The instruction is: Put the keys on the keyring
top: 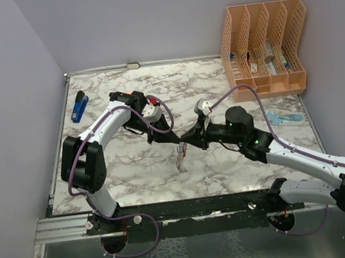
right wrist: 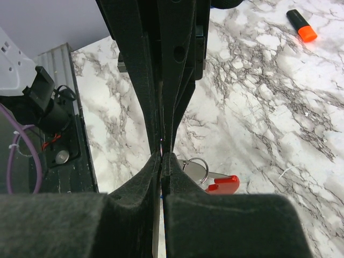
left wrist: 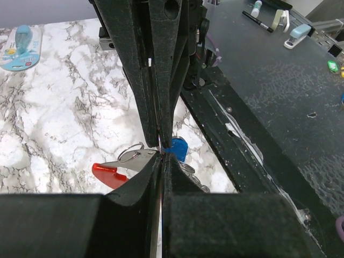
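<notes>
As I scan from the left edge, the blue stapler (top: 79, 106) lies on the marble table (top: 122, 178), well apart from the arms. My left gripper (left wrist: 161, 157) has its jaws pressed together at mid-table. Just under its tips I see the keyring (left wrist: 107, 174), red crescent showing, with the keys (left wrist: 178, 149) beside it, one blue-headed. Meeting it tip to tip, the right gripper (right wrist: 162, 156) is pinched closed too; the keyring hangs in the air, pinched where they meet. Far right, the orange file rack (top: 263, 50) stands at the back.
</notes>
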You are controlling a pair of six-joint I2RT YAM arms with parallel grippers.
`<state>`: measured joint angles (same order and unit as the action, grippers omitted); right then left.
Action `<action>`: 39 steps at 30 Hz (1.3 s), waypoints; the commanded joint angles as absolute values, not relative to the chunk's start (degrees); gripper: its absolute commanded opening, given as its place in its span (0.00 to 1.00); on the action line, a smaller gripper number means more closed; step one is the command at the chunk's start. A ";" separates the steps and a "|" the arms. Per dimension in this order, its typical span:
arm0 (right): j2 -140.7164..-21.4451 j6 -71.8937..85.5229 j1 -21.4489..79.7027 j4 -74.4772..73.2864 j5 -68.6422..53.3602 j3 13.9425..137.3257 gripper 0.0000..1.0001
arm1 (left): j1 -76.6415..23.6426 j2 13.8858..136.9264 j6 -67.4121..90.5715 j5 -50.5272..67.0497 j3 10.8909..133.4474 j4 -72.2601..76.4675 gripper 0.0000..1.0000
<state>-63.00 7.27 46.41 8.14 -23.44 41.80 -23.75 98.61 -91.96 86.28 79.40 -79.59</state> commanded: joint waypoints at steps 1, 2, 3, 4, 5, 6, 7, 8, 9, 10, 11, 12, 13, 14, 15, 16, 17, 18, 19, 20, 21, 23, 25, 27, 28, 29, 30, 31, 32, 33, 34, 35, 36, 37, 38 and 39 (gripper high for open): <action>-61.90 8.52 46.67 8.63 -23.03 40.97 0.01 | -23.91 98.55 -91.58 96.03 81.02 -80.59 0.00; -61.61 8.83 46.67 8.43 -23.03 40.87 0.01 | -23.91 98.61 -91.56 95.92 81.08 -80.59 0.01; -61.33 9.27 46.67 8.15 -23.07 40.90 0.01 | -23.92 98.68 -91.50 95.90 81.27 -80.55 0.08; -61.00 9.80 46.67 7.80 -23.11 41.02 0.01 | -23.91 98.70 -91.42 95.85 81.56 -80.59 0.16; -60.57 10.34 46.67 7.30 -23.05 41.38 0.01 | -23.83 98.70 -91.44 95.83 82.01 -80.58 0.27; -60.14 11.08 46.67 6.25 -22.92 41.94 0.01 | -23.65 98.62 -91.25 95.80 82.64 -80.59 0.40; -59.64 11.70 46.67 5.01 -22.56 42.76 0.01 | -23.40 98.43 -91.05 95.81 83.41 -80.60 0.50; -59.02 12.35 46.67 3.39 -21.72 43.86 0.01 | -23.12 98.17 -90.78 95.71 84.41 -80.60 0.58; -58.60 12.78 46.67 1.40 -20.73 45.04 0.01 | -22.73 97.99 -90.51 95.56 85.39 -80.60 0.63; -58.22 13.29 46.67 -0.57 -19.27 46.43 0.01 | -22.31 97.78 -90.21 95.21 86.62 -80.60 0.67; -57.86 14.22 46.67 -2.85 -17.27 47.74 0.01 | -21.75 97.66 -89.51 94.80 88.03 -80.60 0.69; -57.66 15.29 46.63 -4.98 -14.86 48.99 0.01 | -21.15 97.65 -88.62 94.50 89.43 -80.60 0.71; -57.55 16.65 46.66 -7.04 -11.73 50.32 0.01 | -20.60 97.65 -87.84 94.18 90.98 -80.60 0.71; -57.54 18.28 46.67 -9.20 -8.81 51.60 0.01 | -19.95 97.77 -87.13 93.69 92.49 -80.60 0.72; -57.91 19.62 46.67 -11.45 -6.36 53.13 0.01 | -19.47 97.82 -86.41 92.99 94.09 -80.60 0.72; -58.56 20.90 46.66 -14.30 -3.79 54.94 0.01 | -18.90 97.90 -85.93 92.21 95.40 -80.53 0.72; -59.59 22.12 46.65 -16.93 -1.74 56.73 0.01 | -18.40 97.91 -85.44 91.28 96.81 -80.51 0.71; -60.73 23.46 46.65 -19.89 0.37 58.80 0.01 | -17.91 97.84 -85.01 90.25 98.18 -80.51 0.71; -61.95 25.44 46.62 -22.62 2.61 60.56 0.01 | -17.38 97.82 -84.42 89.82 99.30 -80.51 0.71; -63.29 27.22 46.63 -25.25 4.79 62.50 0.01 | -16.96 97.82 -83.52 88.68 100.57 -80.44 0.70; -64.27 28.69 46.62 -27.46 6.54 64.18 0.01 | -16.43 97.82 -82.54 87.56 101.96 -80.42 0.69; -65.96 31.59 46.63 -30.26 9.42 66.48 0.01 | -16.07 97.71 -77.95 84.53 104.36 -78.45 0.65; -67.52 34.76 46.59 -31.92 11.73 68.31 0.01 | -16.01 95.71 -61.51 78.65 103.54 -64.41 0.61; -69.18 37.51 46.58 -33.80 13.11 70.32 0.01 | -16.72 87.44 -32.62 63.65 94.74 -36.00 0.57; -70.09 38.74 46.58 -34.78 13.59 71.32 0.01 | -17.11 83.66 -26.87 54.71 89.40 -26.21 0.56; -70.76 39.69 46.58 -35.68 13.98 72.31 0.01 | -17.40 82.40 -28.69 49.27 88.13 -24.93 0.56; -71.43 40.49 46.58 -36.29 14.34 72.93 0.01 | -17.42 83.63 -30.25 45.52 91.62 -28.26 0.57; -71.89 41.58 46.58 -36.73 14.79 73.44 0.01 | -17.47 85.00 -29.29 42.22 95.16 -30.19 0.60; -72.26 42.46 46.58 -36.81 15.04 73.71 0.01 | -17.35 85.84 -27.47 39.16 97.85 -30.68 0.65; -72.63 43.55 46.58 -37.09 15.61 74.06 0.01 | -17.32 86.23 -26.40 37.25 99.30 -30.49 0.70; -72.94 45.07 46.58 -37.46 16.09 74.32 0.01 | -17.38 85.96 -24.99 35.91 99.70 -29.51 0.75; -73.33 46.92 46.58 -38.14 16.93 74.80 0.01 | -17.39 85.20 -22.49 34.58 99.08 -27.53 0.80; -73.68 49.16 46.58 -38.76 17.90 75.21 0.01 | -17.39 84.05 -20.82 34.27 97.57 -25.45 0.95; -74.07 51.28 46.56 -39.18 18.72 75.40 0.01 | -17.65 82.73 -20.73 34.65 95.88 -23.38 0.98; -74.48 53.68 46.58 -39.46 19.32 75.46 0.01 | -17.96 81.35 -19.63 33.75 94.13 -20.86 0.99; -74.91 56.39 46.58 -39.59 19.96 75.48 0.01 | -18.29 79.95 -17.47 32.82 92.30 -18.45 0.99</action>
